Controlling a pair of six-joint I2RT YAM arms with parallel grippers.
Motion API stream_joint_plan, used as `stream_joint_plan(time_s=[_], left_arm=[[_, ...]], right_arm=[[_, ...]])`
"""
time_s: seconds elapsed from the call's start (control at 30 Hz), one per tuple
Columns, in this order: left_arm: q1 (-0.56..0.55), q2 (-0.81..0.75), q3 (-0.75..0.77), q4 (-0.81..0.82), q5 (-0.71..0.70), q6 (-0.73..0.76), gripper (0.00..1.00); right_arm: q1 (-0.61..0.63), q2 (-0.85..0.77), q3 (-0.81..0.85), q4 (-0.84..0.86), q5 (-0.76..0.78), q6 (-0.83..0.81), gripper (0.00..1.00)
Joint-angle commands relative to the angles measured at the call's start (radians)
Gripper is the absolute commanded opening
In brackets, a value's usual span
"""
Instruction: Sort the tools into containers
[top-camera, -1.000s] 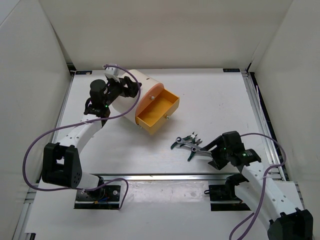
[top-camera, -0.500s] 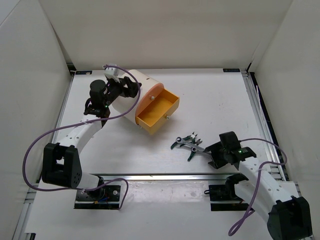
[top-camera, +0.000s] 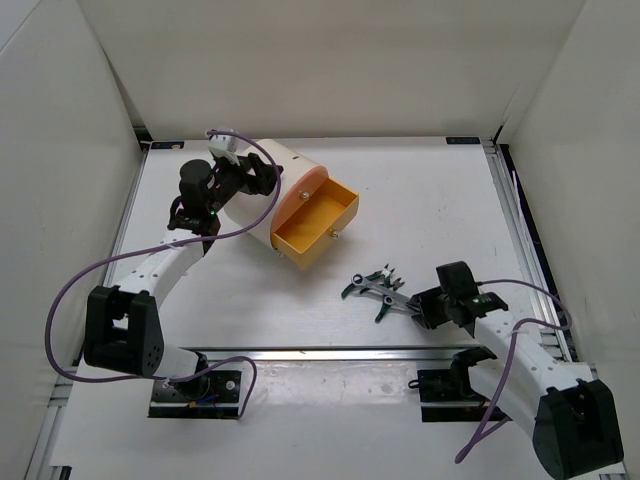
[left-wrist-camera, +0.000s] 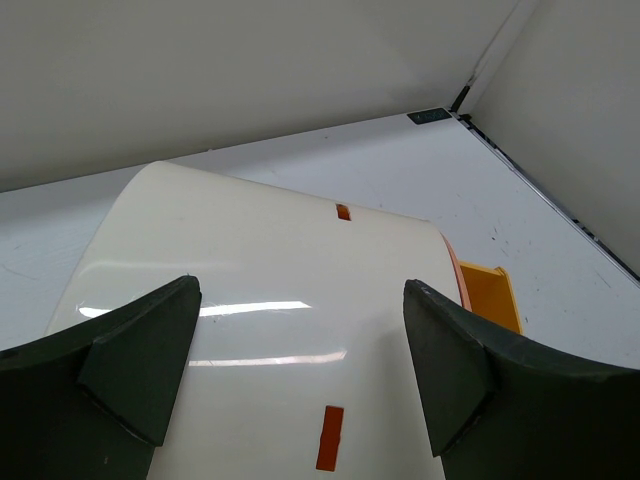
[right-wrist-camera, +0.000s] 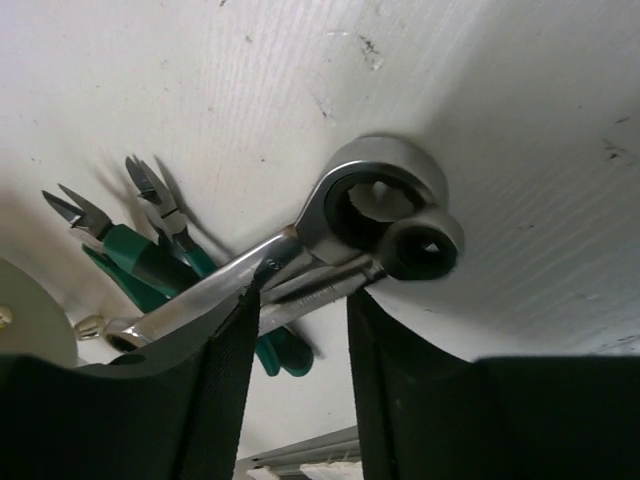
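Nearest to me, out in front of the drum's open drawer and well apart from it, the right gripper (right-wrist-camera: 302, 320) sets its two dark fingers narrowly either side of the shaft of a silver metal ratchet wrench (right-wrist-camera: 225, 288). Whether they already pinch it I cannot tell. The wrench lies flat on the white tabletop (top-camera: 430, 200), its long axis slanting across the gripper's gap. Its slim end points back toward the drum and its ring head away from it. It rests across a small heap of dark-green-handled pliers (right-wrist-camera: 128, 248), whose noses fan out away from the fingers. This looks like the grasping step of the sort: the wrench is being taken and nothing is lifted yet. The next move, I'd judge, calls for a firm squeeze on the shaft and a straight lift, so the pliers underneath don't come along. Then comes a carry over to the orange-yellow open drawer (top-camera: 315, 222), which stands pulled out of the peach face of the cream drum-shaped cabinet (top-camera: 285, 160) with its mouth toward the tools. Beyond that, on the drum's curved back, the left gripper (left-wrist-camera: 300, 300) is spread wide across the cream shell — steadying it, I'd guess, though contact is hard to make out.
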Motion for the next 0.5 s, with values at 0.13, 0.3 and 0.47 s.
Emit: stream_joint_plan(time_s=[0.13,0.3,0.47], left_arm=[[0.003,0.050,-0.065,-0.241,-0.007,-0.025,0.94],[0.003,0.049,-0.065,-0.239,-0.001,-0.027,0.94],[0.003,0.049,-0.070,-0.239,-0.001,-0.025,0.94]], right_arm=[[-0.004,0.001,-0.022,0.016,0.020,0.035,0.34],[-0.015,-0.014,-0.034,0.025,0.027,0.035,0.19],[-0.019,-0.021,-0.031,0.022,0.014,0.010,0.00]])
